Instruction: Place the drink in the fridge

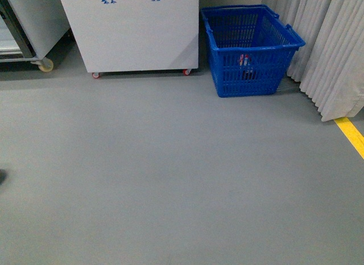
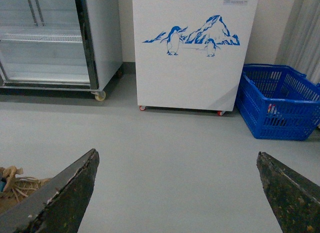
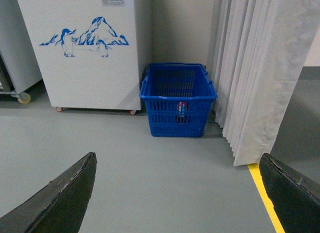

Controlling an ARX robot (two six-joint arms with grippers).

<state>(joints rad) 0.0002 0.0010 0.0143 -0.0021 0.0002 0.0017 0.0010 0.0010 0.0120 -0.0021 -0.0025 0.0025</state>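
L gripper [image 2: 176,154] & R gripper [image 3: 177,156] both released, jaws spread wide, nothing held. Drink [image 3: 182,109] sits inside blue basket [image 3: 162,120] on floor [image 3: 125,168], well ahead of R gripper, approx straight on. Fridge [image 2: 190,68] stands well ahead of L gripper, basket just beside it; curtain [image 3: 260,68] flanks basket's far side

Your left gripper [image 2: 177,153] stands wide open, its two dark, scuffed fingers [image 2: 75,190] far apart with their tips pointing forward. Your right gripper [image 3: 177,155] is spread just as wide, its fingers [image 3: 67,193] smoother and dark grey. Both wrists aim ahead and slightly downward. Neither arm reaches into the front view.
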